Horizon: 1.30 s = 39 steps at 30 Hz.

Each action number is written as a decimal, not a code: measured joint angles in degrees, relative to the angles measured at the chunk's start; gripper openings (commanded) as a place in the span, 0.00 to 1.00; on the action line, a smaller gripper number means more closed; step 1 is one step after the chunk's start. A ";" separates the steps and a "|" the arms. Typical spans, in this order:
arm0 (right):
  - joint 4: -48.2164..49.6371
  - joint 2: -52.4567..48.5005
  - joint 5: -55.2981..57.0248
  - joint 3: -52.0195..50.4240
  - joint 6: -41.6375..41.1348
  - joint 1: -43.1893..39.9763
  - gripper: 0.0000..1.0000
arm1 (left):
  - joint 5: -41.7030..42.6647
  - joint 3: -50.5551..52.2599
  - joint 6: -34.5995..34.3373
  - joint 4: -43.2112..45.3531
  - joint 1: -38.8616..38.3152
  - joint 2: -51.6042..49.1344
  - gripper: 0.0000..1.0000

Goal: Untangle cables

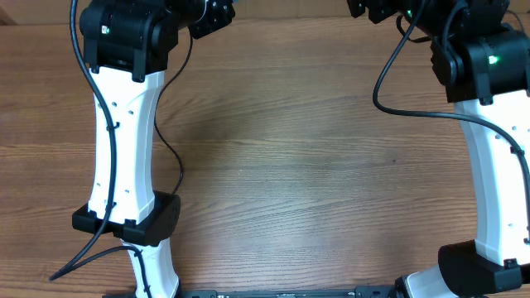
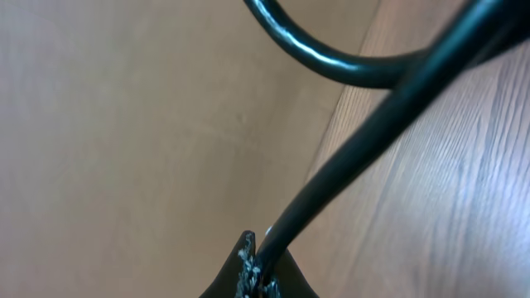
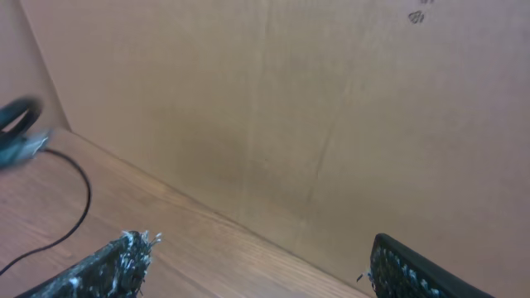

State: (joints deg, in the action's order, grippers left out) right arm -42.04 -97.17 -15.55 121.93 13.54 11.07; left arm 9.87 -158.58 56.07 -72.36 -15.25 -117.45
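In the left wrist view my left gripper (image 2: 255, 263) is shut on a black cable (image 2: 356, 141). That cable rises up and to the right from the fingertips and curves into a loop (image 2: 331, 58) near the top. My right gripper (image 3: 257, 248) stands open with nothing between its fingers (image 3: 116, 265). A thin black cable (image 3: 76, 207) lies on the wood to its left and runs to a blurred plug end (image 3: 21, 132) at the frame's left edge. Both grippers are beyond the top edge of the overhead view, and a thin black cable shows there beside the left arm.
A brown cardboard wall (image 3: 290, 108) stands at the back of the wooden table (image 1: 315, 182), close in front of both grippers. The arms' own thicker black cables (image 1: 397, 108) hang beside the left arm (image 1: 170, 141) and the right arm.
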 measured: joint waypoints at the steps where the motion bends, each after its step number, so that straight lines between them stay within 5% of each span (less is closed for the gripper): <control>1: -0.26 0.00 -0.13 0.00 0.02 0.00 0.84 | 0.68 0.00 2.40 0.00 -0.02 0.00 0.04; 6: -2.56 0.00 -0.63 0.00 0.02 0.00 0.82 | 2.69 0.00 9.90 -0.39 -0.42 0.00 0.04; 13: -3.34 0.00 -1.88 0.00 -0.37 0.00 0.72 | 4.63 0.00 11.52 -1.57 -0.52 -0.02 0.04; 29: 0.94 0.02 -10.29 0.00 -33.42 0.24 0.76 | -1.97 0.00 12.81 2.99 -0.48 -4.24 0.04; 39: -1.09 -2.56 -12.09 0.00 -34.07 3.45 0.76 | -2.03 0.02 12.74 2.89 -0.94 -4.90 0.04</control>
State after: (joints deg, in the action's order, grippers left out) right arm -43.13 -99.72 -27.64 121.93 -20.53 14.52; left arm 7.84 -158.56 68.82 -69.47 -16.19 -122.34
